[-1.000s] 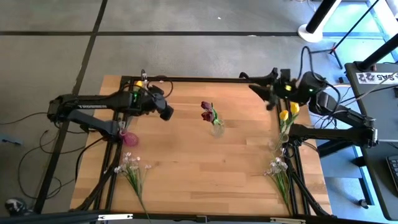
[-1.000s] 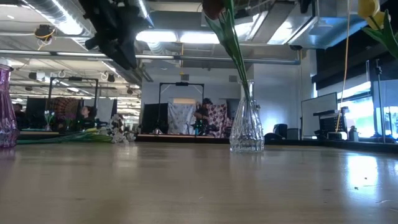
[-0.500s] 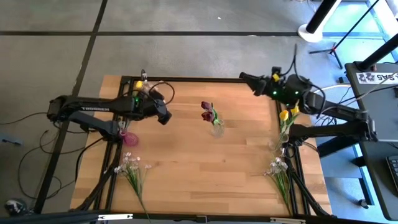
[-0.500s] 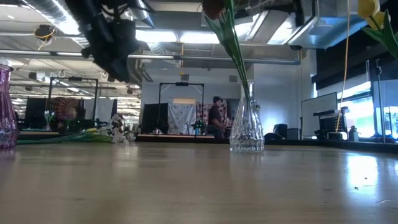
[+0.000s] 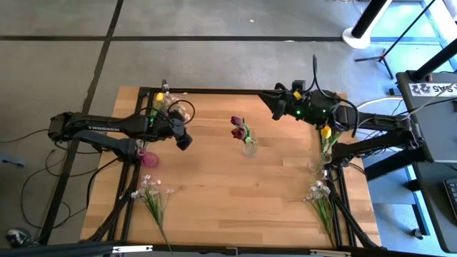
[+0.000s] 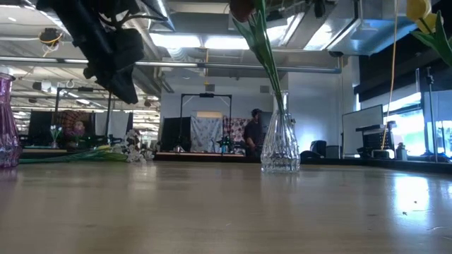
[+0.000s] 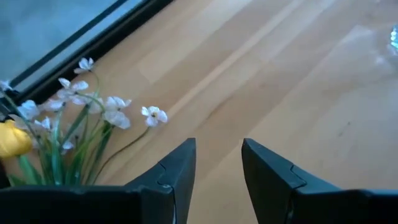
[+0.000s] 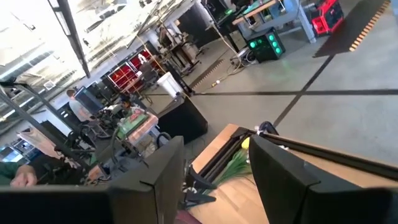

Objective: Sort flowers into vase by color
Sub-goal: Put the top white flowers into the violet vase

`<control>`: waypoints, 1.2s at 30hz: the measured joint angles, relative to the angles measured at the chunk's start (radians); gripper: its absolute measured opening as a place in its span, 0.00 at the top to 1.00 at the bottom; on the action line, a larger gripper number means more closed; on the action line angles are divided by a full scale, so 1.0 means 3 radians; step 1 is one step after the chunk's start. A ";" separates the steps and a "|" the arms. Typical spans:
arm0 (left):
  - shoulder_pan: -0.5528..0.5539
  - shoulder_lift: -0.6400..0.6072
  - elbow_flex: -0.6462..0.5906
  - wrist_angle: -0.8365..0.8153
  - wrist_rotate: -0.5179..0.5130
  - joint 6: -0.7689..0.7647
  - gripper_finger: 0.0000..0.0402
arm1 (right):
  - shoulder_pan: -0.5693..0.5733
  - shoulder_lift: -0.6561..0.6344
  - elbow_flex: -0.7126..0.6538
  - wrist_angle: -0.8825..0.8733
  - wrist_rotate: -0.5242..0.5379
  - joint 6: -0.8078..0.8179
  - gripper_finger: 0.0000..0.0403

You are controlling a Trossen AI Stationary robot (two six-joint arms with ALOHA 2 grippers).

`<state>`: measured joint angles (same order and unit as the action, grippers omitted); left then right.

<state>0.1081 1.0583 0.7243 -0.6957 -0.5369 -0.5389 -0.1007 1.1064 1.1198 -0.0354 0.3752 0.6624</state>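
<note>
Risk sits with the empty, parted left gripper (image 5: 184, 140) snagging the purple glass vase (image 5: 148, 158) while reaching the white-pink blossom sprigs (image 7: 93, 112) at the table's far-left corner; the right gripper (image 5: 273, 111), also parted and empty, hovers opposite.

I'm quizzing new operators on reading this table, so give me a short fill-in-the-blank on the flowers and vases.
1. The clear vase at the table's middle holds dark ___ tulips.
2. The vase near the left arm is ___ in colour.
3. The yellow tulips stand in a vase at the table's ___ edge.
4. Both sprigs of white blossoms lie on the ___.

Missing: red; pink; right; table
</note>
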 joint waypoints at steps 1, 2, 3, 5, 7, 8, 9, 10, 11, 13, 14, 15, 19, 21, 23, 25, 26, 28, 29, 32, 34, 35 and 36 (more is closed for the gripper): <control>0.0000 -0.0027 -0.0017 -0.0002 0.0019 -0.0003 0.68 | 0.0020 0.0034 0.0045 0.0001 0.0005 -0.0047 0.55; 0.0000 -0.0058 -0.0028 -0.0009 0.0023 -0.0004 0.68 | 0.0043 0.0066 0.0085 0.0003 0.0026 -0.0076 0.55; 0.0000 -0.0092 -0.0037 -0.0009 0.0023 -0.0004 0.68 | 0.0065 0.0092 0.0119 -0.0001 0.0052 -0.0126 0.55; 0.0000 -0.0167 -0.0065 -0.0004 0.0023 -0.0007 0.68 | 0.0107 0.0149 0.0189 -0.0001 0.0094 -0.0212 0.55; -0.0001 -0.0237 -0.0100 -0.0014 0.0023 -0.0042 0.68 | 0.0146 0.0182 0.0233 -0.0001 0.0141 -0.0276 0.55; 0.0000 -0.0274 -0.0110 -0.0022 0.0028 -0.0077 0.68 | 0.0150 0.0194 0.0248 0.0003 0.0150 -0.0304 0.55; 0.0000 -0.0314 -0.0123 -0.0039 0.0030 -0.0102 0.68 | 0.0151 0.0206 0.0256 0.0010 0.0150 -0.0315 0.55; 0.0000 -0.0353 -0.0129 -0.0069 0.0030 -0.0109 0.68 | 0.0151 0.0214 0.0259 0.0023 0.0148 -0.0316 0.55; 0.0000 -0.0387 -0.0131 -0.0086 0.0030 -0.0113 0.68 | 0.0150 0.0220 0.0261 0.0041 0.0143 -0.0318 0.55; 0.0000 -0.0449 -0.0131 -0.0100 0.0030 -0.0113 0.68 | 0.0150 0.0224 0.0261 0.0063 0.0137 -0.0342 0.55; 0.0000 -0.0478 -0.0130 -0.0103 0.0029 -0.0113 0.68 | 0.0150 0.0233 0.0261 0.0086 0.0136 -0.0383 0.55; 0.0000 -0.0504 -0.0131 -0.0110 0.0029 -0.0114 0.68 | 0.0150 0.0238 0.0262 0.0113 0.0134 -0.0424 0.55; 0.0000 -0.0599 -0.0130 -0.0185 0.0063 -0.0114 0.68 | 0.0204 0.0249 0.0262 0.0145 0.0113 -0.0579 0.55; -0.0001 -0.0633 -0.0131 -0.0242 0.0087 -0.0097 0.68 | 0.0258 0.0252 0.0262 0.0152 0.0119 -0.0700 0.55; -0.0001 -0.0662 -0.0130 -0.0345 0.0082 0.0007 0.68 | 0.0317 0.0254 0.0262 0.0172 0.0138 -0.0838 0.55; -0.0001 -0.0656 -0.0131 -0.0481 0.0080 0.0096 0.68 | 0.0352 0.0254 0.0262 0.0239 0.0140 -0.0964 0.55; -0.0001 -0.0651 -0.0131 -0.0487 0.0081 0.0096 0.68 | 0.0373 0.0254 0.0262 0.0283 0.0139 -0.1039 0.55; 0.0000 -0.0651 -0.0131 -0.0471 0.0117 0.0088 0.68 | 0.0410 0.0254 0.0262 0.0412 0.0072 -0.1191 0.55; 0.0010 -0.0645 -0.0131 -0.0477 0.0160 0.0065 0.68 | 0.0412 0.0254 0.0262 0.0493 -0.0001 -0.1235 0.55; 0.0114 -0.0566 -0.0130 -0.0499 0.0372 -0.0072 0.68 | 0.0410 0.0254 0.0262 0.0752 -0.0388 -0.1180 0.55; 0.0220 -0.0497 -0.0130 -0.0481 0.0427 -0.0112 0.68 | 0.0408 0.0254 0.0262 0.0887 -0.0609 -0.1039 0.55; 0.0290 -0.0444 -0.0130 -0.0447 0.0432 -0.0115 0.68 | 0.0403 0.0254 0.0262 0.0941 -0.0688 -0.0917 0.55; 0.0367 -0.0378 -0.0130 -0.0410 0.0434 -0.0115 0.68 | 0.0404 0.0254 0.0262 0.0991 -0.0735 -0.0778 0.55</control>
<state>0.2182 0.9449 0.6853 -0.8187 -0.4067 -0.5735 0.0204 1.1827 1.1984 0.2618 0.1548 0.4290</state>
